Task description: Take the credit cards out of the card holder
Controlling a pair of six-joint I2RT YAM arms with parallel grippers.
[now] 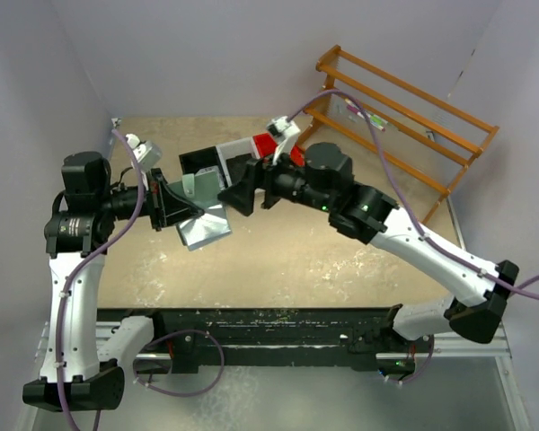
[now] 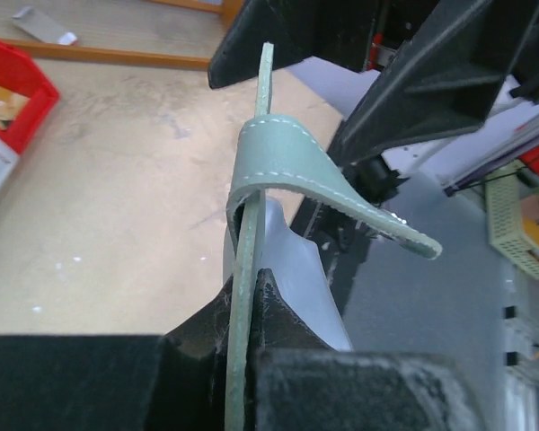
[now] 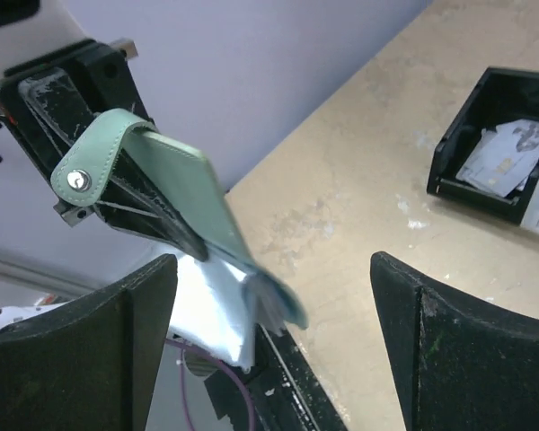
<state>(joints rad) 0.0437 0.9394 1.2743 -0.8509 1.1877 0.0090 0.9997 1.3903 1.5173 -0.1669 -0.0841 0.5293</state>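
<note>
We see the mint-green card holder [image 3: 175, 189] held off the desk [image 1: 296, 260], toward 9 o'clock of its middle in the top view, with the snap tab [image 3: 90, 171] folded over the top and the clear pocket pages [image 3: 220, 310] fanning down. The left fingers [image 2: 202, 346] pinch its cover edge-on. The right fingers [image 3: 449, 341] stand spread wide either side of the pages. At 2 o'clock in the right wrist view, a black bin [image 3: 449, 166] holds pale slips we cannot identify
</note>
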